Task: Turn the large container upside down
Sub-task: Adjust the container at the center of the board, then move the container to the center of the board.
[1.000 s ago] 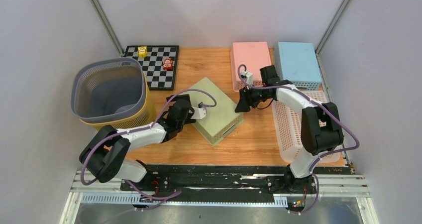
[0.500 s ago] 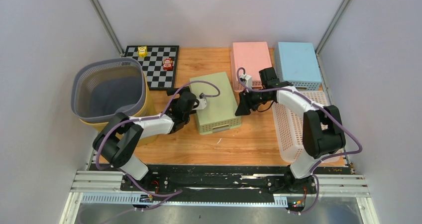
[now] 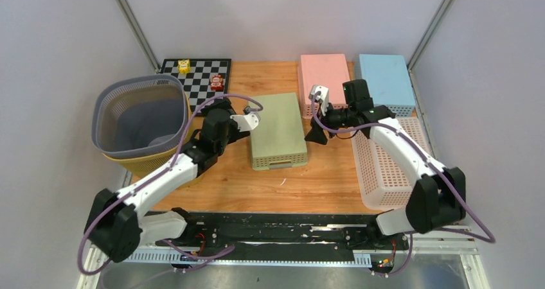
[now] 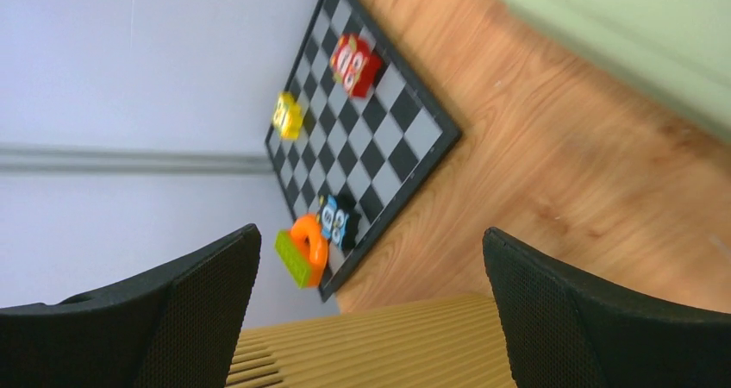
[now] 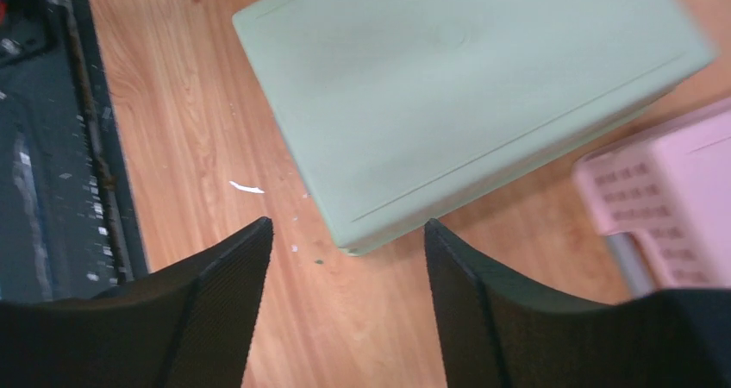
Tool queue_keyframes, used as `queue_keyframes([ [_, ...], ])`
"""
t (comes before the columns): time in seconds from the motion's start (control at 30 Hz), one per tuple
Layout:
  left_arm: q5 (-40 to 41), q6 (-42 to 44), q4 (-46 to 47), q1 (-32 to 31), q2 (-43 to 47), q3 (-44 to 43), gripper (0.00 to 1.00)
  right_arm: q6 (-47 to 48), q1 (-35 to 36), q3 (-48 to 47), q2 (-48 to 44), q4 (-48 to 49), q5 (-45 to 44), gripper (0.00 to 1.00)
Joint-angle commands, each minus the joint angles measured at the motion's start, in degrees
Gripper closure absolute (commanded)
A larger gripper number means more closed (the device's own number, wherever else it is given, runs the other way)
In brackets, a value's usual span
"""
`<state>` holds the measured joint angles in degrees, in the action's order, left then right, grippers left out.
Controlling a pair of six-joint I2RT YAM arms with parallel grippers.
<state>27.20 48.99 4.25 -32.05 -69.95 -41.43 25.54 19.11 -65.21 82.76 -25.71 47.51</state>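
Note:
The large container (image 3: 276,131) is a pale green box lying flat in the middle of the table with its smooth bottom facing up; it shows as the container (image 5: 465,95) in the right wrist view and as a blurred green edge (image 4: 646,43) in the left wrist view. My left gripper (image 3: 215,119) hovers just left of it, open and holding nothing, and points toward the back left. The left gripper (image 4: 369,233) frames the chessboard and a yellow basket. My right gripper (image 3: 315,135) stands open just right of the box, clear of it. Bare wood lies between the jaws of the right gripper (image 5: 345,226).
A grey mesh basket (image 3: 141,119) nested in a ribbed yellow basket (image 4: 379,345) stands at the left. A chessboard (image 3: 196,83) with small toys (image 4: 355,63) lies behind it. A pink box (image 3: 324,74), a blue box (image 3: 384,80) and a white perforated tray (image 3: 385,167) fill the right side.
The green box went from lying askew to resting square and flat, bottom up. Both grippers pulled away from it, and the right jaws spread wider.

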Motion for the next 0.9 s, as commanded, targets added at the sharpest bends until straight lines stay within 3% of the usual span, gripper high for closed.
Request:
queue_keyframes([
  [0.0, -19.41, -2.81, -15.61, 0.06, 10.55, -2.69, 0.0, 16.09, 2.27, 2.49, -7.14, -1.04, -1.19, 0.29],
  [0.13, -36.68, -1.22, -31.21, 0.06, 19.34, -6.63, 0.0, 28.86, 7.06, 8.17, -12.72, 1.53, -5.38, 0.17],
  [0.23, -42.09, -2.53, -38.02, 0.06, 23.34, -9.78, 0.0, 33.46, 11.45, 11.93, -14.85, 5.02, -8.82, 0.14],
  [0.43, -41.73, -7.21, -43.08, 0.18, 27.87, -14.07, 0.0, 37.53, 20.25, 16.36, -12.52, 12.93, -16.8, 0.14],
  [0.87, -39.94, -4.59, -39.42, 4.1, 35.55, -7.47, 0.0, 40.08, 34.22, 20.87, -1.45, 29.14, -37.09, 0.14],
])
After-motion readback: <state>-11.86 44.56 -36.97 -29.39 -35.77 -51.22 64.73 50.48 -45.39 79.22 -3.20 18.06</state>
